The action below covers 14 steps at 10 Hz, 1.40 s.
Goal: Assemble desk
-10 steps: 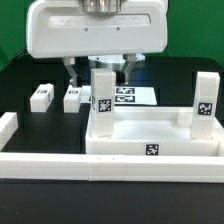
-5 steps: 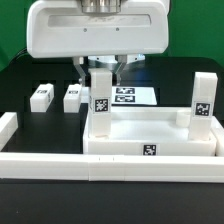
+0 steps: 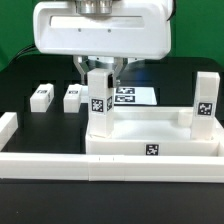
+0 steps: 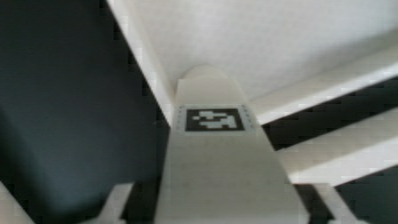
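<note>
Gripper (image 3: 98, 72) is clamped on the upright leg (image 3: 100, 100), a finger against each side of its top, at the centre of the exterior view. The leg's foot is at the front left corner of the desk slab (image 3: 150, 130). I cannot tell if it is seated.

The wrist view looks straight down the leg (image 4: 210, 160). Its tag is square to the lens and the grey fingers (image 4: 119, 208) press in from both sides. This view gives the grip itself, with the slab's rim blurred beyond. Only the exterior view gives the surroundings.

A second leg (image 3: 204, 100) stands upright at the slab's right end. One loose leg (image 3: 41, 95) and another (image 3: 72, 97) lie on the dark table (image 3: 25, 75) at the exterior view's left. The marker board (image 3: 135, 96) lies flat behind the slab. The held leg cuts off its left edge and the arm's white housing (image 3: 100, 30) fills the upper frame. A border rail (image 3: 50, 166) crosses the foreground, masking the slab's lower front.

The held leg's long axis is vertical, with its tag facing the exterior camera. The slab's long axis runs across the frame, open side up.
</note>
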Tool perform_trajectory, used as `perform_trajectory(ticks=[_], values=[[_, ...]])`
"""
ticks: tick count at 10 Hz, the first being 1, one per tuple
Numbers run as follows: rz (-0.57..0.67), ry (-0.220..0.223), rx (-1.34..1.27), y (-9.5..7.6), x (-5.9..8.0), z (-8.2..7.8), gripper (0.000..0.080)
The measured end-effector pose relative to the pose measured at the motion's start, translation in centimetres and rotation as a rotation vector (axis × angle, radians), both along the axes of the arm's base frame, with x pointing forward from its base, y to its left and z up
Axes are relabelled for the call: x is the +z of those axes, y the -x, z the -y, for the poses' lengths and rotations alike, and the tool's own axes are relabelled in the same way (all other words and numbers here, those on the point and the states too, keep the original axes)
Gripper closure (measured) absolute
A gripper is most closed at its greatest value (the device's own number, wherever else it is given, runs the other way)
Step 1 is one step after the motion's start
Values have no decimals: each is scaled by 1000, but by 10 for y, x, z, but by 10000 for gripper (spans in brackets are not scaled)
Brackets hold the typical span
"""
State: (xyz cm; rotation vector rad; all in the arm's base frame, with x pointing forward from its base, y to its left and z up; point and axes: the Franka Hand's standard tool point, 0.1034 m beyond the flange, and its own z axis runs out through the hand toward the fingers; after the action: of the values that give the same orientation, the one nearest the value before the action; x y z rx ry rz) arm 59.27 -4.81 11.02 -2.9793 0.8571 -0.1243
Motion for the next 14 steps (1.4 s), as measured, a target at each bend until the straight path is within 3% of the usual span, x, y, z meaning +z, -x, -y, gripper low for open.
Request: perform_trajectory(ticks=[5,8,9,10,11,12,13,14], values=[[-23,-43,-564,2,0,-6,511],[-28,-62,-720,1,0,-6,511],[-29,-67,-724,1,0,-7,434],[-29,-66,-702,1,-1,-7,434],[-28,-62,-662,1,-1,-7,252],[-23,-54,-598,0,-2,-6,252],[-22,-47,-511,0,-2,-7,171],[-20,-41,-434,-1,-2,-7,156]])
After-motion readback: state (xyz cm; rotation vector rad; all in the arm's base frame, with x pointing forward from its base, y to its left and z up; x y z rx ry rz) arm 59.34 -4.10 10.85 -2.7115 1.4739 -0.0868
